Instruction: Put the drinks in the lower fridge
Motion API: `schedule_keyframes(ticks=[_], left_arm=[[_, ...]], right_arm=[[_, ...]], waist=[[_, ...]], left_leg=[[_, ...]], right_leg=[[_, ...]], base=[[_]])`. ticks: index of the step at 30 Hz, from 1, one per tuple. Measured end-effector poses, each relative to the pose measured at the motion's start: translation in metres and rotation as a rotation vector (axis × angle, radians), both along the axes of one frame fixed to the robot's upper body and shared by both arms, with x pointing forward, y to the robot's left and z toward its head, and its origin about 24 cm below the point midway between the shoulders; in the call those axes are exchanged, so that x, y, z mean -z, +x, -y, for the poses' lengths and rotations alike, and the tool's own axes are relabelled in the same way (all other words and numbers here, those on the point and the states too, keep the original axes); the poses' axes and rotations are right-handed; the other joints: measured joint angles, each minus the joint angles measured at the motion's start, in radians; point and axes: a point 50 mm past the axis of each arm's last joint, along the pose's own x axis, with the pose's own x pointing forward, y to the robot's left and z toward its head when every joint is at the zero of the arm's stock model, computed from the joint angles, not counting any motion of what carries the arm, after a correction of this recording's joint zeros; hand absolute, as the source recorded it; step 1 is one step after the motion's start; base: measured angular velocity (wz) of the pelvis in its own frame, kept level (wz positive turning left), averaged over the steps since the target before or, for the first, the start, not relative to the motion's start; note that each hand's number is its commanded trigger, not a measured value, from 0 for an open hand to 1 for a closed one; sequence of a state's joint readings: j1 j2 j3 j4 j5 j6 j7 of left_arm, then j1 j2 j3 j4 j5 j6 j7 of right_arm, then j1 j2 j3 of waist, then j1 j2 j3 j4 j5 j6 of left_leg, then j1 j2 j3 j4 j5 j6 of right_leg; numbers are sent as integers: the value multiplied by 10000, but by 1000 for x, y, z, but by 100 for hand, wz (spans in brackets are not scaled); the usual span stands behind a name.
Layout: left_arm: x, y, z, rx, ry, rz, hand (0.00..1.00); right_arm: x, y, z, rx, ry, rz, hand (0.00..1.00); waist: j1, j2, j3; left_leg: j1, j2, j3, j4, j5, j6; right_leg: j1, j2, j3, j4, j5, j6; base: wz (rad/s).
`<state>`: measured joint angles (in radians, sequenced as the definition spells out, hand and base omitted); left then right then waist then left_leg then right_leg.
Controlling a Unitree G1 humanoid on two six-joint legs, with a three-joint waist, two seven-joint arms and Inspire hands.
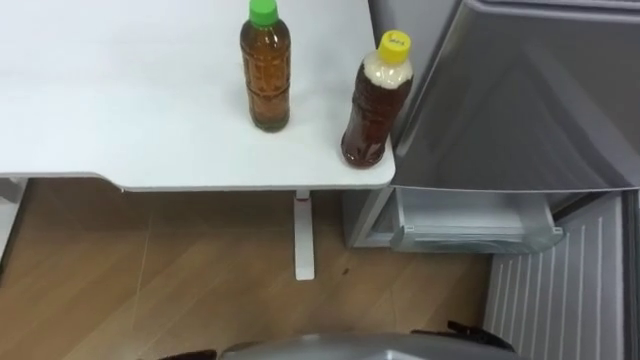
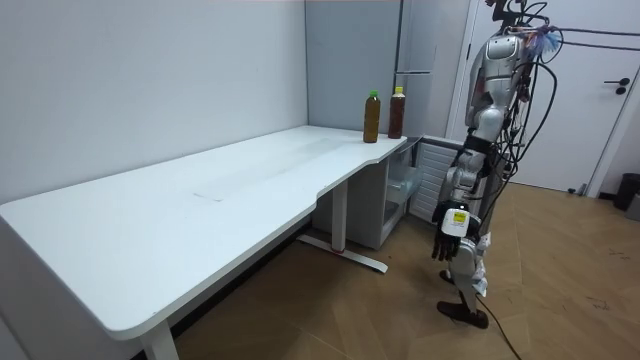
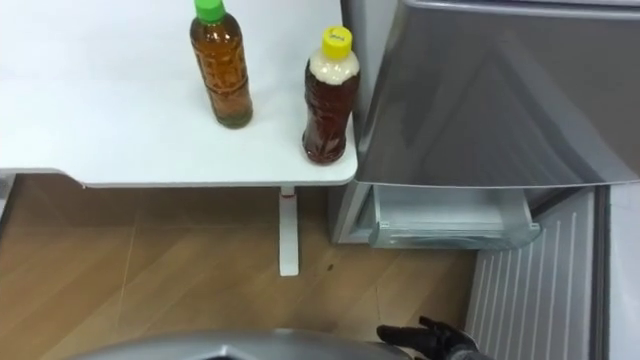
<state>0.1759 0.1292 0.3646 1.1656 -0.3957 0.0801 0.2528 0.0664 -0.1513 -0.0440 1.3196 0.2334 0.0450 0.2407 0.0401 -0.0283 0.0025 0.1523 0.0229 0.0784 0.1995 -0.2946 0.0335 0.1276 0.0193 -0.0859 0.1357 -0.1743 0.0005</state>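
Note:
Two drink bottles stand upright near the corner of the white desk (image 1: 120,100). One holds amber tea under a green cap (image 1: 265,75); the other is darker with a yellow cap (image 1: 375,105) and stands right at the desk's edge, beside the grey fridge (image 1: 520,100). Below them the lower fridge compartment is open, showing a clear shelf (image 1: 470,225) and a ribbed white panel (image 1: 560,290). I stand before the desk corner. My right hand (image 3: 425,340) hangs low with relaxed fingers. My left hand (image 2: 447,240) hangs by the thigh, also relaxed. Both hold nothing.
The desk's white leg (image 1: 303,235) stands on the wooden floor just left of the fridge. The long desk runs along the wall towards the room view's left. A white door (image 2: 600,90) is behind me.

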Motion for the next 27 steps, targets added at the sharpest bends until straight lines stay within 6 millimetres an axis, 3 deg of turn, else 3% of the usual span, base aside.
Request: schedule_keyframes(ticks=[6,12,16,19,22,27], left_arm=[[-15,13,-26,-4806,968,2048,0],[-27,28,-40,-7553,1468,3301,0],[-35,36,-47,-8178,1851,3722,0],[-55,54,-60,-8561,2528,4550,0],[-78,72,-76,-8262,3612,5284,0],[-141,107,-91,-6679,6453,7144,0]], right_arm=[[0,-7,2,337,-132,-67,0],[-1,-6,4,307,-367,52,0],[-2,-6,7,277,-546,152,0],[-3,1,9,-254,-805,434,0],[-5,6,11,-406,-1026,674,0],[-6,-5,14,-477,-1394,727,0]], waist=[[440,23,5],[533,95,-1],[528,159,-1],[526,199,-2],[493,260,-23],[536,353,-60]], left_leg=[[10,3,15,-4,1,-1],[1,3,4,13,1,-2],[6,4,8,11,1,-2],[-67,-21,16,10,29,-2],[-73,-23,9,-29,75,7],[-64,-37,-5,-12,75,7]], right_leg=[[-67,-4,9,-13,0,1],[-69,-2,8,16,0,0],[-85,2,28,44,0,0],[-289,-2,30,194,0,0],[-305,-20,47,183,0,0],[-283,-30,27,147,4,-4]], base=[[0],[0],[0],[0],[0],[0]])
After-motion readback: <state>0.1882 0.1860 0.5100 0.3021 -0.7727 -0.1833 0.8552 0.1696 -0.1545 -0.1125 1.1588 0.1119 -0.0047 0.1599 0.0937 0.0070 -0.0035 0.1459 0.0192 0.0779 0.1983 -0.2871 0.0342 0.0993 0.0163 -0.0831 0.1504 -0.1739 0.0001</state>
